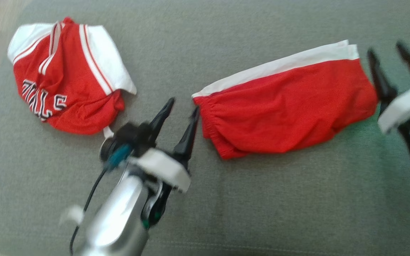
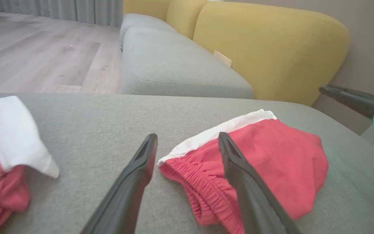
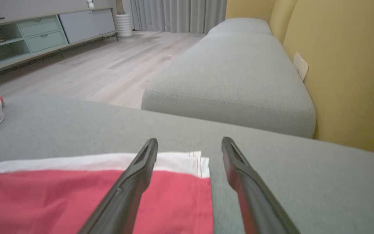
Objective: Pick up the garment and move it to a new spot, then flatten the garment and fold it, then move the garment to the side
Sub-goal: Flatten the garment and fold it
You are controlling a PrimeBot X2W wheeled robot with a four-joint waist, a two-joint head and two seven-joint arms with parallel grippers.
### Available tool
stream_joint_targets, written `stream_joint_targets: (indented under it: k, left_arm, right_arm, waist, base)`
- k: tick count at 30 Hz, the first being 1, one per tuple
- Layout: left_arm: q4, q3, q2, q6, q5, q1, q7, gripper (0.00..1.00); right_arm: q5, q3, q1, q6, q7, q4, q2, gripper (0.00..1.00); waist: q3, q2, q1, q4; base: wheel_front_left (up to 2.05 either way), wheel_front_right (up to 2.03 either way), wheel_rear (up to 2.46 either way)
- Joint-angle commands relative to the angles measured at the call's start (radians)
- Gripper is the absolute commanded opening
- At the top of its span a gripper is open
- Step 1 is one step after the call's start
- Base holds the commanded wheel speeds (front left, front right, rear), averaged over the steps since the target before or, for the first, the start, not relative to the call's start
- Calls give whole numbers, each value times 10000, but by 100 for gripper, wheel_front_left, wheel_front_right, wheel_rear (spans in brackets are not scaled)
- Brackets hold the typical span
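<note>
**Item:** red shorts (image 1: 287,106), white band along the far edge.
**Place:** middle-right of the grey sofa cushion (image 1: 226,199). They lie flat in doubled layers, with the elastic waist end to the left and the hem end to the right.
**Left pincer** (image 1: 183,104): fingers apart and empty, tips at the waist end. Whether they touch the cloth is unclear.
**Right pincer** (image 1: 384,48): fingers apart and empty, just beside the hem end.
**Also present:** a crumpled red-and-white jersey (image 1: 66,81), far left, well apart from the shorts.
**Stage (judged):** the fold looks done, and the move to the side is left to do.
**Handling note:** close each pincer on its own end, catching every layer. Lift both ends together and level, with the cloth lightly taut so the fold holds. Set the shorts down clear of the jersey and open the fingers only once the cloth rests flat.
</note>
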Motion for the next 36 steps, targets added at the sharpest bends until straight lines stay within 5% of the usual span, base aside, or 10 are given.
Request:
stream_joint_targets:
  k: [1,8,14,25,36]
  left_arm:
    - [-927,714,87,271,280,512,-62,100]
    - [-3708,1196,80,1147,1365,2877,-62,100]
    - [-4960,1031,79,1450,1780,3848,-62,100]
    - [-5243,881,78,1540,2038,4019,-62,100]
    - [-5161,859,78,1489,2178,4026,-62,100]
  right_arm:
    - [65,56,508,-9,-213,-290,-66,100]
    - [25,-559,1274,-9,-244,332,404,100]
    - [-530,-1420,899,-9,-113,1724,327,100]
    - [-1435,-2235,137,-9,206,4119,365,100]
    - [-1828,-2743,-298,-9,692,5954,611,100]
  waist:
    - [-305,0,0,-246]
    - [-627,0,0,47]
    - [-483,0,0,945]
    - [-124,0,0,2230]
    - [7,0,0,2326]
  base:
    - [0,0,0]
    - [0,0,0]
    - [0,0,0]
    - [0,0,0]
    - [0,0,0]
